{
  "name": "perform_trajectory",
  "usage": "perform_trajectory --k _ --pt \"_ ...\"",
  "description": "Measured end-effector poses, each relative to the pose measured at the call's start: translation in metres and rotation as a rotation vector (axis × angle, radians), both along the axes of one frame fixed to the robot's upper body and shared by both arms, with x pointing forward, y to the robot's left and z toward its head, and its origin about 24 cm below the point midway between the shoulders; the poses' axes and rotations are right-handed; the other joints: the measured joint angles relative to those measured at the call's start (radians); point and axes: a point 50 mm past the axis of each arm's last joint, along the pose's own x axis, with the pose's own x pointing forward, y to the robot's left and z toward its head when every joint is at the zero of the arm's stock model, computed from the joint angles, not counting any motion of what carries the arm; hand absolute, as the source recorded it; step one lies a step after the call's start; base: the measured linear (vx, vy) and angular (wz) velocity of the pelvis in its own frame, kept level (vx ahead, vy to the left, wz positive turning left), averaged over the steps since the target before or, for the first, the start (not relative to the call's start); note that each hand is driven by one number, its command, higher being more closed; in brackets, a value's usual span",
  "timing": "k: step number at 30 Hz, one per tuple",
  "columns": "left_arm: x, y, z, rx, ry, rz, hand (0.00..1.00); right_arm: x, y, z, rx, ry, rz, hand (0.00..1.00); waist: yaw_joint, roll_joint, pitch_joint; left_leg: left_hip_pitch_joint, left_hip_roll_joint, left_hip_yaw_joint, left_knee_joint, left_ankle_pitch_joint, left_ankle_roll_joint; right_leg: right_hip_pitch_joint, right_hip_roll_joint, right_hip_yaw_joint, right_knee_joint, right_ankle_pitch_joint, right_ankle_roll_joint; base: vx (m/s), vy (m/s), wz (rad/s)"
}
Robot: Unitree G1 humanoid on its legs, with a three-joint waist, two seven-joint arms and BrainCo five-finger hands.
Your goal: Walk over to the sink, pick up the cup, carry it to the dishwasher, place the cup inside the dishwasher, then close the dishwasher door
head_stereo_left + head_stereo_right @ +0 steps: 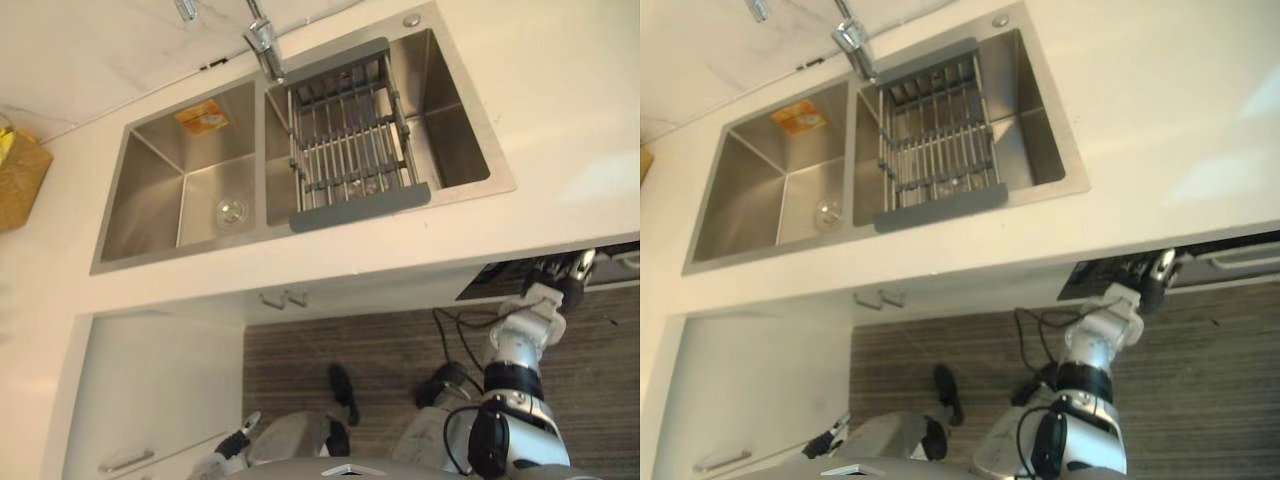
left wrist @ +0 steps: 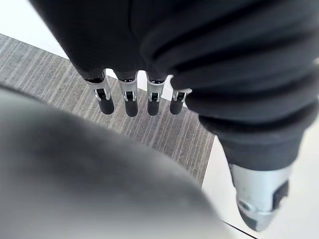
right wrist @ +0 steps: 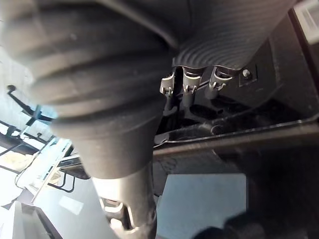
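Observation:
My right hand (image 1: 568, 268) reaches under the white counter's front edge at the right, against the dark dishwasher (image 1: 498, 283). In the right wrist view its fingers (image 3: 187, 85) run out straight to the dishwasher's dark edge (image 3: 239, 142), holding nothing that I can see. A smooth dark panel shows beside it. My left hand (image 1: 236, 442) hangs low beside my body with straight fingers (image 2: 130, 102) over the striped floor, empty. The steel double sink (image 1: 160, 185) lies ahead in the counter.
A grey drying rack (image 1: 352, 150) spans the right bowl under the faucet (image 1: 264, 42). An orange patch (image 1: 203, 118) sits on the left bowl's back wall, above the drain (image 1: 231, 212). White cabinet doors (image 1: 150, 390) stand below left. A yellow-brown box (image 1: 20, 180) is on the counter.

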Motion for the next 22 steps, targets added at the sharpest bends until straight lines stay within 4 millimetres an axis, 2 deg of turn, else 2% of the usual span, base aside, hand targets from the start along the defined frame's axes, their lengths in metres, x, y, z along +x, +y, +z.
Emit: perform_trajectory --k 6,9,10,11,13,14,16,17,18,19,20,21,22 --pt "0.000 0.001 0.000 -0.013 -0.027 0.026 0.00 0.006 0.006 0.004 -0.089 0.022 0.060 0.00 -0.003 -0.002 0.025 -0.028 0.032 0.022 0.000 0.007 -0.011 -0.018 0.023 -0.019 -0.009 -0.016 -0.008 -0.03 -0.042 0.03" --pt "0.000 0.004 0.001 -0.030 -0.047 0.048 0.00 0.003 0.013 -0.003 -0.331 0.209 0.153 0.00 -0.004 -0.018 0.038 -0.026 0.056 0.055 0.000 0.010 -0.015 -0.018 0.048 -0.019 -0.023 -0.017 -0.008 0.00 -0.056 -0.11" --pt "0.001 0.006 0.001 -0.036 -0.053 0.069 0.00 -0.001 0.019 -0.012 -0.478 0.330 0.224 0.00 -0.004 -0.027 0.044 -0.028 0.066 0.055 0.000 0.010 -0.016 -0.016 0.067 -0.019 -0.037 -0.019 -0.009 0.01 -0.055 -0.12" --pt "0.000 0.007 0.001 -0.041 -0.058 0.080 0.00 -0.004 0.022 -0.019 -0.545 0.395 0.264 0.00 -0.005 -0.034 0.045 -0.028 0.072 0.055 0.000 0.010 -0.016 -0.014 0.077 -0.019 -0.046 -0.019 -0.009 0.02 -0.081 -0.15" --pt "-0.001 0.012 0.002 -0.086 -0.070 0.139 0.00 -0.021 0.044 -0.056 -0.742 0.636 0.423 0.00 -0.005 -0.070 0.042 -0.024 0.094 0.057 0.001 0.013 -0.021 -0.007 0.110 -0.020 -0.063 -0.030 -0.024 0.04 -0.097 -0.11" --pt "-0.001 0.014 0.002 -0.098 -0.071 0.153 0.00 -0.027 0.050 -0.067 -0.759 0.694 0.451 0.00 -0.008 -0.081 0.040 -0.020 0.100 0.058 0.001 0.017 -0.027 -0.004 0.115 -0.021 -0.063 -0.034 -0.030 0.06 -0.109 -0.07" --pt "-0.003 0.021 0.003 -0.129 -0.090 0.189 0.00 -0.063 0.070 -0.116 -0.672 0.898 0.526 0.00 -0.015 -0.124 0.035 0.016 0.119 0.066 0.001 0.021 -0.032 0.033 0.134 -0.025 -0.060 -0.051 -0.039 0.07 -0.124 -0.05" --pt "-0.006 0.024 0.003 -0.124 -0.086 0.197 0.00 -0.073 0.075 -0.128 -0.638 0.954 0.540 0.00 -0.019 -0.136 0.029 0.026 0.122 0.070 0.001 0.021 -0.032 0.041 0.138 -0.026 -0.060 -0.054 -0.039 0.05 -0.100 -0.06" --pt "-0.012 0.028 0.003 -0.111 -0.078 0.203 0.00 -0.092 0.081 -0.147 -0.595 1.057 0.560 0.00 -0.030 -0.159 0.016 0.038 0.129 0.082 0.001 0.021 -0.032 0.053 0.143 -0.027 -0.059 -0.058 -0.036 0.05 -0.068 -0.05" --pt "-0.013 0.030 0.003 -0.104 -0.080 0.203 0.00 -0.106 0.082 -0.157 -0.585 1.121 0.566 0.00 -0.039 -0.169 0.010 0.048 0.135 0.086 0.001 0.021 -0.033 0.063 0.145 -0.027 -0.060 -0.059 -0.034 0.09 -0.094 -0.14" --pt "-0.016 0.036 0.003 -0.083 -0.083 0.200 0.00 -0.130 0.082 -0.172 -0.559 1.240 0.566 0.00 -0.047 -0.187 -0.011 0.062 0.138 0.108 0.001 0.022 -0.033 0.064 0.152 -0.016 -0.066 -0.059 -0.033 0.08 -0.061 -0.15" --pt "-0.016 0.036 0.003 -0.081 -0.085 0.196 0.00 -0.133 0.082 -0.174 -0.555 1.258 0.566 0.00 -0.047 -0.190 -0.013 0.063 0.139 0.113 0.001 0.022 -0.034 0.066 0.154 -0.014 -0.068 -0.059 -0.033 0.06 -0.027 -0.26" --pt "-0.015 0.039 0.004 -0.077 -0.097 0.181 0.00 -0.148 0.082 -0.184 -0.527 1.336 0.564 0.00 -0.050 -0.209 -0.021 0.077 0.143 0.121 0.000 0.023 -0.035 0.080 0.159 -0.013 -0.075 -0.055 -0.028 0.01 -0.001 -0.15"
